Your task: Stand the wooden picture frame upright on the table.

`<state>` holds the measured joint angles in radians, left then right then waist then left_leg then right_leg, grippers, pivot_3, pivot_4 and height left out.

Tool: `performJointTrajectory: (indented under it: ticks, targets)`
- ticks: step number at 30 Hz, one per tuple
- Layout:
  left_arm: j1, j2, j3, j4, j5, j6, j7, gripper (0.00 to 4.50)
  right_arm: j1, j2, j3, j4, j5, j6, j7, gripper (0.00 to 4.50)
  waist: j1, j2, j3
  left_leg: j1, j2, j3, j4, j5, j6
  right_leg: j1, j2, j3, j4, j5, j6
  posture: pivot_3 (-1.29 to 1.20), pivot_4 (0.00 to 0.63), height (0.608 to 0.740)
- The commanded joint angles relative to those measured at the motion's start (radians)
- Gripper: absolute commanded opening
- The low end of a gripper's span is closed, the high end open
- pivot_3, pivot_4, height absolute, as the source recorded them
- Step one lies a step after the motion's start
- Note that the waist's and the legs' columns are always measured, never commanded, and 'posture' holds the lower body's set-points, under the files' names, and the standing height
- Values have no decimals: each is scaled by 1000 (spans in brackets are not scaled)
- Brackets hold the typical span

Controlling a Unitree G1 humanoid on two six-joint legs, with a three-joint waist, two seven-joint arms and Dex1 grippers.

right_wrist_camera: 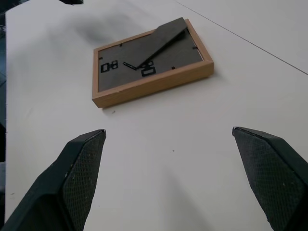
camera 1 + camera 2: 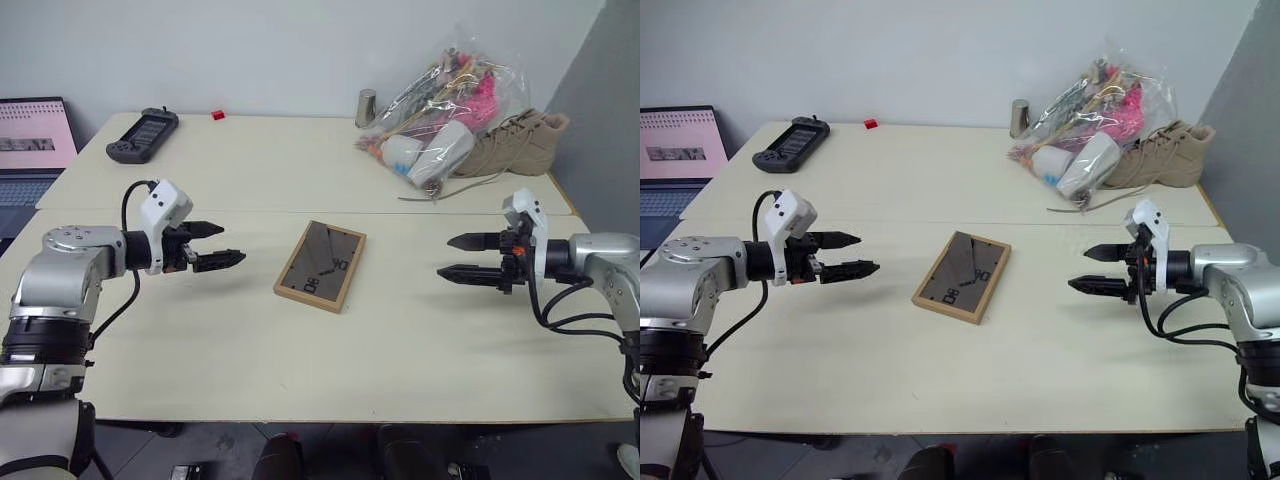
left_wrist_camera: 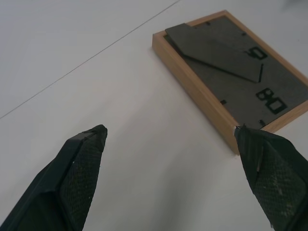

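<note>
The wooden picture frame lies flat on the table, face down, its dark back panel and folded easel stand facing up. It also appears as the frame in the left wrist view and the frame in the right wrist view. My left gripper hovers open to the left of the frame, pointing toward it, with nothing between its fingers. On the other side my right gripper is open too, aimed at the frame from the right. Both stand well apart from it.
A black handheld game controller and a small red block lie at the table's far left. A clear bag of items, a tan boot and a grey cup crowd the far right. A laptop sits off the left edge.
</note>
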<state>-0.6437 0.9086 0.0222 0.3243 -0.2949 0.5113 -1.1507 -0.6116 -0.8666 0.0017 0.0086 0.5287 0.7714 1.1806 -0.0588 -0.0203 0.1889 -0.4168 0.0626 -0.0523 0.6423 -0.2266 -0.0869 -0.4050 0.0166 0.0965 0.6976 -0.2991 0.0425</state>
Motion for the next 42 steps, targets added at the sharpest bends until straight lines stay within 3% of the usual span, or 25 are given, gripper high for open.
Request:
performJointTrajectory:
  ticks: [1, 8, 14, 18, 24, 32, 34, 42]
  targets:
    - [-29, -8, 4, 10, 18, -39, 6, 4500, -18, 7, -2, 6, -20, -24, -13, 4487, 1, 0, 0, 0, 0, 0, 0, 0, 0, 0, 0, 0, 0, 0, 0, 0, 150, 740]
    - [-36, -23, 5, -1, 17, 24, 17, 4500, -8, 13, 3, 9, -48, -47, -30, 4487, 2, 0, 0, -2, 0, 0, 1, 0, 0, 0, 0, 0, 0, 0, 0, 0, 150, 740]
    - [-35, -49, -3, 6, 23, 24, 30, 4500, -44, 94, 40, 87, -168, -139, -173, 4487, 1, 0, 0, -1, 0, 0, 1, 0, 0, 0, 0, 0, 0, 0, 0, 0, 150, 740]
    - [-44, -106, -12, 52, 43, -30, 65, 3777, -74, 189, 76, 124, -220, -155, -248, 3724, 1, 0, 0, -1, 0, 0, 1, 0, 0, 0, 0, 0, 1, 0, 0, 0, 150, 740]
    - [-29, -178, -68, 85, 101, -129, 86, 2240, -105, 311, 164, 188, -310, -222, -304, 1970, 1, 0, 0, -1, 0, 0, 1, 0, 0, -1, 0, 0, 1, 0, 0, 0, 150, 740]
    - [6, -246, -111, 58, 138, -172, 114, 436, -134, 439, 213, 296, -401, -301, -391, 21, 1, 0, 0, -1, 0, 0, 2, 0, 0, -1, 0, 0, 2, 0, 0, 0, 150, 740]
    - [16, -254, -118, 53, 144, -182, 114, 71, -145, 464, 217, 317, -416, -312, -403, 0, 0, 0, 0, -1, 0, 0, 1, 0, 0, -1, 0, 0, 2, 0, 0, 0, 150, 740]
    - [68, -263, -124, -41, 115, -124, 81, 71, -185, 557, 225, 359, -437, -342, -412, 0, 0, 0, 0, -1, 0, 0, 1, 0, 0, -1, 0, 0, 3, 0, 0, 0, 150, 740]
